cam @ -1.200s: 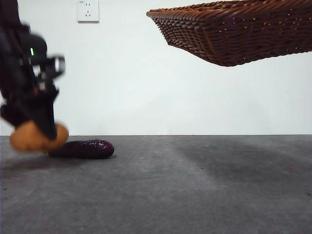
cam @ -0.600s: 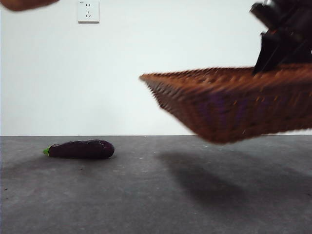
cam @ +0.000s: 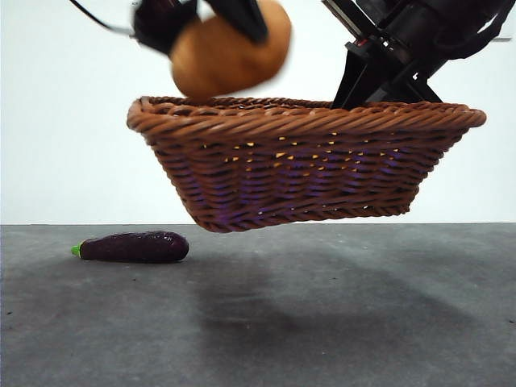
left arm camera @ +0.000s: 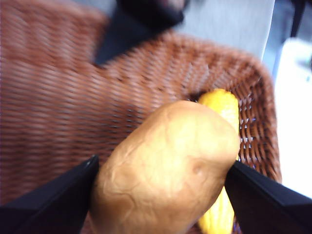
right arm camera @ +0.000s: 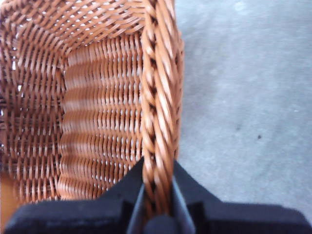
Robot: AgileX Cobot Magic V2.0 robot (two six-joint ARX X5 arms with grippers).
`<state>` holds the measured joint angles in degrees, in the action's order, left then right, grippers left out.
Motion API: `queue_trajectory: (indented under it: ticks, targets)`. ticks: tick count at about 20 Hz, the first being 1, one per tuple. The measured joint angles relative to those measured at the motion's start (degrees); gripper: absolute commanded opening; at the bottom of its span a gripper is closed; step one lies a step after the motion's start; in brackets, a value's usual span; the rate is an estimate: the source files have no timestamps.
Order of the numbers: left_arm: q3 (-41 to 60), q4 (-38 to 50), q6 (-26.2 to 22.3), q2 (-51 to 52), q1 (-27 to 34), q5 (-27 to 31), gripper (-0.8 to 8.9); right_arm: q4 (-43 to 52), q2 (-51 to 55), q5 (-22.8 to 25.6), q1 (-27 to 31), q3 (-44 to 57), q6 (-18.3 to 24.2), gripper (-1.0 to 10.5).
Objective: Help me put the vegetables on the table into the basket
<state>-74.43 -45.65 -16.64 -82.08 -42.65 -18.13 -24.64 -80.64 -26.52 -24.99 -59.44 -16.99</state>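
The brown wicker basket [cam: 306, 165] hangs in the air above the table [cam: 322, 314], my right gripper [cam: 379, 85] shut on its braided rim [right arm camera: 157, 122]. My left gripper [cam: 214, 20] is shut on the orange-brown potato [cam: 230, 50] just above the basket's left end; the left wrist view shows the potato [left arm camera: 168, 168] between the jaws over the basket's inside [left arm camera: 53, 107]. A yellow corn cob [left arm camera: 218, 105] lies in the basket beneath the potato. The dark purple eggplant [cam: 135, 247] lies on the table at the left.
A plain white wall [cam: 64, 161] stands behind the table. The basket's shadow [cam: 266, 310] falls on the grey surface under it.
The basket has swung left and lower toward the middle. The potato was lifted off the table by the eggplant, went up out of view, then came right over the basket.
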Motion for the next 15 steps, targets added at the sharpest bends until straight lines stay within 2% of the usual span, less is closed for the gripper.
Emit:
queue_trajectory:
  ticks: [6,7,9,10,15]
  targets:
    - [0.0,3.6,3.3,-9.9,-3.1,0.2,0.06,-0.9,0.0,0.3,-0.1,0.0,0.0,-0.1]
    - [0.0,3.6,3.9,-10.1,-3.1,0.2,0.77,-1.0,0.0,0.4,-0.1,0.0,0.1,-0.1]
    - [0.0,3.6,5.0,-10.1,-3.1,0.1,4.4,-1.1,0.0,0.4,-0.1,0.0,0.3,-0.1]
    - [0.0,3.6,5.4,-10.1,-3.1,0.2,5.17,-1.1,0.0,0.4,-0.1,0.0,0.3,-0.1]
    - [0.0,2.4,5.8,-9.9,-2.6,-0.1,5.12,-2.7,0.0,0.5,-0.1,0.0,1.2,-0.1]
